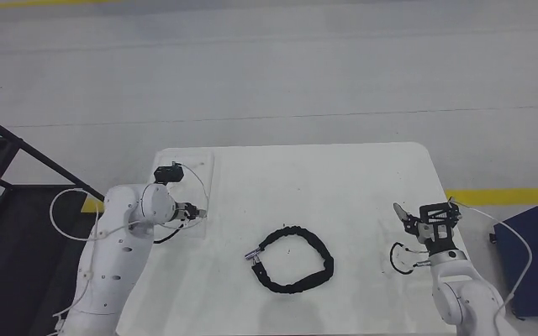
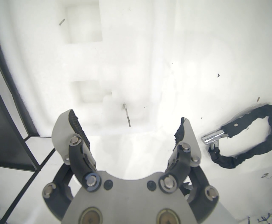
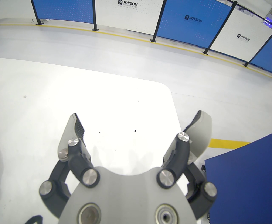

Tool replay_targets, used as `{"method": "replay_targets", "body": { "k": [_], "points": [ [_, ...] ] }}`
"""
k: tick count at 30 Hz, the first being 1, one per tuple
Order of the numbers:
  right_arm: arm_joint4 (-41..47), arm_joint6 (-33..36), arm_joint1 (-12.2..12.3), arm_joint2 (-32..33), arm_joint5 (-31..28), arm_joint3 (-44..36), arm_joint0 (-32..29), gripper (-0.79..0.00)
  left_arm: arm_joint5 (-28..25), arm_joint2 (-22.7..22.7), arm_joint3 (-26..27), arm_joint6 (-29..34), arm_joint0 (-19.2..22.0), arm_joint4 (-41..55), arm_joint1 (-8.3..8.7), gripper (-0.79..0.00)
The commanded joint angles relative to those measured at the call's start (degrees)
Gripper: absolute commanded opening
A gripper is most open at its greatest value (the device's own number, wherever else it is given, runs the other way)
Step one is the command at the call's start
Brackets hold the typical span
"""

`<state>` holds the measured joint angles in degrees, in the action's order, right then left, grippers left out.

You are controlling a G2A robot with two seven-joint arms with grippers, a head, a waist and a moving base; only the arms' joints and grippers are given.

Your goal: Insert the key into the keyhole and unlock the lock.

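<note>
A black sleeved chain lock (image 1: 292, 259) lies looped on the white table (image 1: 361, 193), its chrome lock cylinder (image 1: 253, 253) at the loop's left end. In the left wrist view the chain lock (image 2: 244, 135) and cylinder (image 2: 212, 137) lie off to one side. A small flat metal key (image 2: 127, 114) stands in a recess of the white foam tray (image 2: 127, 53), just ahead of my open left gripper (image 2: 129, 125). From above, the left gripper (image 1: 198, 212) is over the foam tray (image 1: 195, 168). My right gripper (image 1: 424, 217) is open at the table's right edge, holding nothing.
The foam tray has two square recesses (image 2: 84, 24), one with a small metal pin (image 2: 61, 21). A black frame (image 1: 34, 168) stands left of the table. A blue box (image 3: 240, 182) sits beside the table's right edge, and blue and white panels (image 3: 191, 19) line the floor beyond.
</note>
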<state>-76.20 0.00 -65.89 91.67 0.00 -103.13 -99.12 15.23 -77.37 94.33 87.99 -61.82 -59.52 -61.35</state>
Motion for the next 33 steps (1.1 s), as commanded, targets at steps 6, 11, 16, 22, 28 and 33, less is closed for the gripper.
{"method": "replay_targets", "body": {
  "k": [6,11,16,22,28,33],
  "points": [
    [0.0,0.0,0.0,0.0,0.0,0.0,0.0,0.0,1.1,3.4,-4.2,0.0,3.6,3.2,1.8,-0.329],
    [0.0,0.0,0.0,0.0,0.0,0.0,0.0,0.0,1.1,4.9,-4.4,0.0,4.1,4.7,3.31,-0.526],
    [0.0,0.0,0.0,0.0,0.0,0.0,0.0,0.0,1.1,6.0,-3.9,0.0,3.8,6.3,4.98,-0.576],
    [0.0,0.0,0.0,0.0,0.0,0.0,0.0,0.0,1.1,7.2,-3.4,0.0,3.8,8.1,6.86,-0.591],
    [0.0,0.0,0.0,0.0,0.0,0.0,0.0,0.0,1.1,8.3,-3.9,0.0,4.7,9.4,8.08,-0.591],
    [0.0,0.0,0.0,0.0,0.0,0.0,0.0,0.0,1.1,9.4,-4.5,0.0,5.4,10.4,8.53,-0.613]
  ]
}}
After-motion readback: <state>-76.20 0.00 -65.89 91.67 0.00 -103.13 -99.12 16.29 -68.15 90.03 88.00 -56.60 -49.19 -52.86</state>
